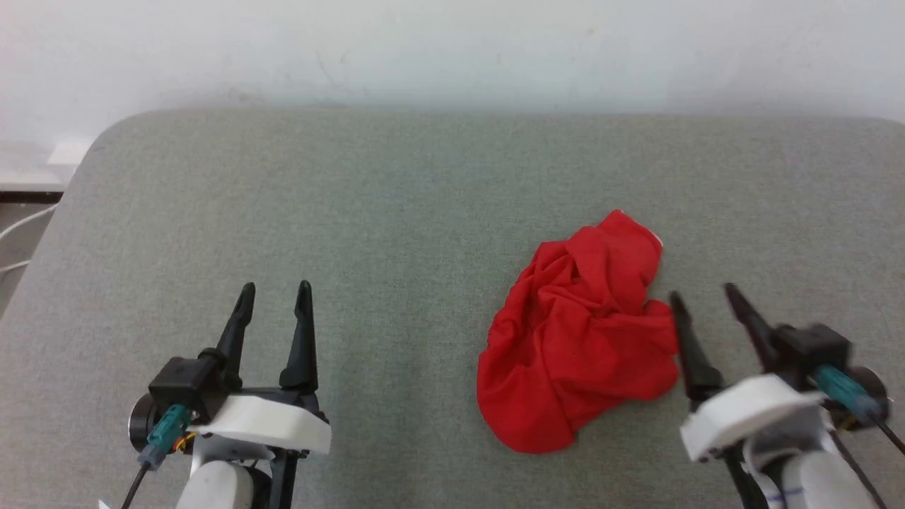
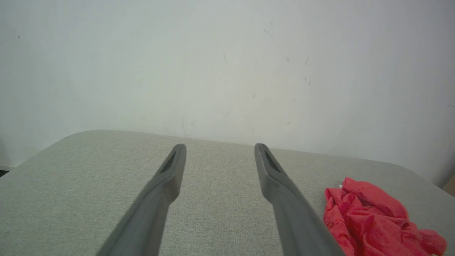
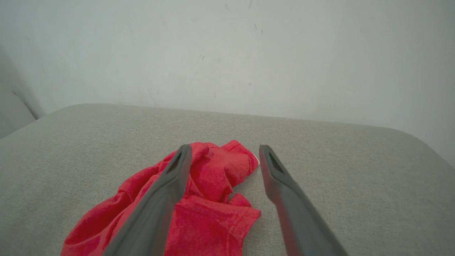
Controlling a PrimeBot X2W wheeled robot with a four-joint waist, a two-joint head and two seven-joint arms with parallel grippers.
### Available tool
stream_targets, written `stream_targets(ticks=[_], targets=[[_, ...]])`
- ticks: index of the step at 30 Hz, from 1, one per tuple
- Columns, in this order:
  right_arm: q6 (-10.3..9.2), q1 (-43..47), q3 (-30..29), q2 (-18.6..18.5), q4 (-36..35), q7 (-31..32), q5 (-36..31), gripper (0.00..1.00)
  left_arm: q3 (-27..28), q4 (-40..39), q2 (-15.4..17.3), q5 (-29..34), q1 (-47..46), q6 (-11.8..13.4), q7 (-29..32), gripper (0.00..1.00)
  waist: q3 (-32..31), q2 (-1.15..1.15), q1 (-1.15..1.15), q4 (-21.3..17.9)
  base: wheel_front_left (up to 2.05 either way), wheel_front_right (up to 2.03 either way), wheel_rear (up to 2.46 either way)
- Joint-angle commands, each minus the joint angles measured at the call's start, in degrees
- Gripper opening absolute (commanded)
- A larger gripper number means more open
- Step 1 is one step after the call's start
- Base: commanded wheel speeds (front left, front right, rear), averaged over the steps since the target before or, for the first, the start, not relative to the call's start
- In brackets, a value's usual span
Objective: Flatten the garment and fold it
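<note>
Right fingers [image 1: 689, 348] beside crumpled garment [image 1: 580, 332]

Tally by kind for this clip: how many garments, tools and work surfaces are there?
Garments: 1, the red garment, crumpled.
Tools: 2, left tool and right tool, both open.
Surfaces: 1, the grey surface.
Total: 4.

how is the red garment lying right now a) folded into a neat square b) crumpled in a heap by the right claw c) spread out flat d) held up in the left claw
b: the red garment sits bunched and wrinkled on the grey surface, just beside the open right claw, which grips nothing.
</note>
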Motion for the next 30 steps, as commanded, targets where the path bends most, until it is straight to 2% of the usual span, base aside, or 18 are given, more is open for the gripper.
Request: stream_targets(ticks=[1, 6, 9, 15, 16, 17, 18, 19, 25, 30], targets=[[-0.1, -1.91, 0.84, 0.0, 0.86, 1.48, -0.17, 1.0, 0.47, -0.26, -0.4, 0.71, -0.26, -0.66, -0.27, 1.0, 0.73, 0.0, 0.0, 0.45, 0.0, 0.0, 0.0], [-0.1, -10.03, 4.68, 0.0, 8.44, 13.36, 1.62, 1.0, 1.42, -0.12, -1.5, 1.7, -1.63, -1.89, -0.27, 1.0, 2.55, 0.0, 0.0, 1.43, 0.0, 0.0, 0.0], [-0.1, -15.82, 5.1, 0.0, 14.38, 20.49, 2.98, 1.0, 1.78, -0.04, -2.09, 2.18, -2.44, -2.45, -0.27, 1.0, 3.96, 0.0, 0.0, 2.39, 0.0, 0.0, 0.0], [-0.1, -24.88, 6.49, 0.0, 24.95, 28.17, 2.54, 1.0, 2.05, 0.38, -3.2, 2.29, -3.9, -3.17, -0.27, 1.0, 5.92, 0.0, 0.0, 4.6, 0.0, 0.0, 0.0], [-0.1, -25.83, 6.89, 0.0, 26.64, 29.72, 2.18, 0.84, 2.03, 0.47, -3.31, 2.32, -4.01, -3.28, -0.27, 1.0, 6.12, 0.0, 0.0, 4.85, 0.0, 0.0, 0.0], [-0.1, -26.65, 7.29, 0.0, 28.0, 30.97, 2.05, 0.42, 2.01, 0.61, -3.4, 2.34, -4.12, -3.35, -0.27, 1.0, 6.25, 0.0, 0.0, 5.09, 0.0, 0.0, 0.0], [-0.1, -27.42, 7.69, 0.0, 28.9, 31.61, 1.77, 0.1, 1.95, 0.79, -3.49, 2.35, -4.22, -3.42, -0.27, 1.0, 6.38, 0.0, 0.0, 5.33, 0.0, 0.0, 0.0], [-0.1, -28.16, 8.3, 0.0, 29.27, 31.43, 1.57, 0.0, 1.86, 0.95, -3.55, 2.41, -4.36, -3.51, -0.27, 1.0, 6.47, 0.0, 0.0, 5.6, 0.0, 0.0, 0.0], [-0.1, -31.48, 15.05, 0.0, 27.77, 25.25, 7.21, 0.0, 2.08, 1.57, -3.75, 2.57, -4.55, -3.78, -0.27, 1.0, 5.96, 0.0, 0.0, 5.99, 0.0, 0.0, 0.0], [-0.1, -34.67, 23.06, 0.0, 22.08, 19.0, 14.49, 0.0, 2.56, 1.99, -3.8, 3.04, -4.34, -4.05, -0.27, 1.0, 4.85, 0.0, 0.0, 5.44, 0.0, 0.0, 0.0]])
